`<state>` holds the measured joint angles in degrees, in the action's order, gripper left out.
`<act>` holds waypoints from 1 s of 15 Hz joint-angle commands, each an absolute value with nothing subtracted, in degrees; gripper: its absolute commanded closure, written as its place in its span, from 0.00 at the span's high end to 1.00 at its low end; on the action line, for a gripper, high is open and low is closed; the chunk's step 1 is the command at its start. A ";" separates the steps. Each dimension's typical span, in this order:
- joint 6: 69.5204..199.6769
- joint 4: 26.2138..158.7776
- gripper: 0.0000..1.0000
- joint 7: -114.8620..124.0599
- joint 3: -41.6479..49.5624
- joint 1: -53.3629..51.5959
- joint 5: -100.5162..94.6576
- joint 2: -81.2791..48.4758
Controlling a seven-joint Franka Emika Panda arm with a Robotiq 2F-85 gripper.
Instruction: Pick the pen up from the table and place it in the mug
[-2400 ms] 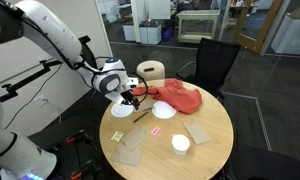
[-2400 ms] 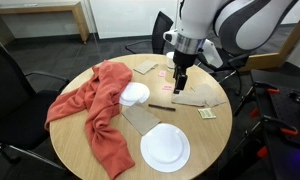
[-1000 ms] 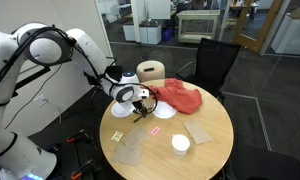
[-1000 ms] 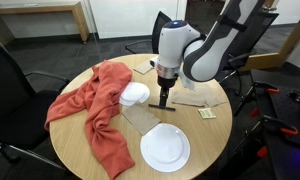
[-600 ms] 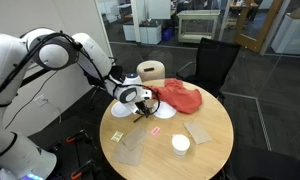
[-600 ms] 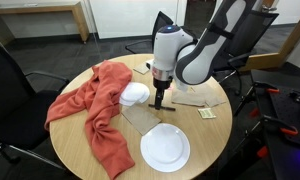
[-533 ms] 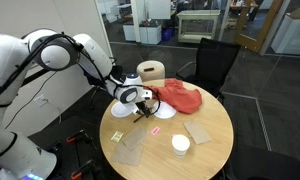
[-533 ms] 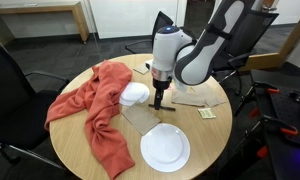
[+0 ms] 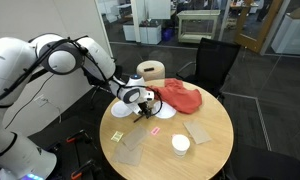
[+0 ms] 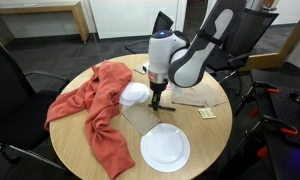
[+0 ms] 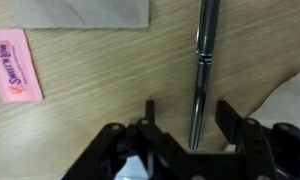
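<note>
Pink packet (image 11: 10,65) lies at the far left of your wrist view, at nine o'clock from the pen (image 11: 200,70), flat on the table (image 11: 90,110). A grey sheet (image 11: 80,10) runs along the top edge at eleven o'clock from the pen. The pen itself lies straight along the twelve-to-six line on bare wood, its lower end between your fingers (image 11: 148,116). Your gripper (image 11: 188,112) is spread wide, one finger at the pen's nine o'clock and one at its three o'clock; wood shows on both sides, so neither touches it, and the pen sits nearer the three o'clock finger. A white edge (image 11: 290,95) pokes in at far right.

In an exterior view your gripper (image 9: 142,108) is down at the tabletop (image 9: 205,155), with a white plate (image 9: 163,112) and the red cloth (image 9: 180,98) at its three o'clock. The mug (image 9: 180,144) stands well apart at its four o'clock, empty of the pen.

In an exterior view the red cloth (image 10: 95,110) drapes at left, a white plate (image 10: 137,93) sits at nine o'clock from the gripper (image 10: 158,102)
</note>
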<state>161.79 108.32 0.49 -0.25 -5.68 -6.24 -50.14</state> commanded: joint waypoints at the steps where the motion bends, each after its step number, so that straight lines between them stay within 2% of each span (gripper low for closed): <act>1: 158.99 105.76 0.34 0.72 -0.21 -5.69 -5.16 -51.13; 6: 158.18 105.45 0.00 1.00 -0.20 -5.76 -4.97 -50.73; 15: 158.88 113.39 0.03 3.64 1.24 -6.23 -4.81 -39.76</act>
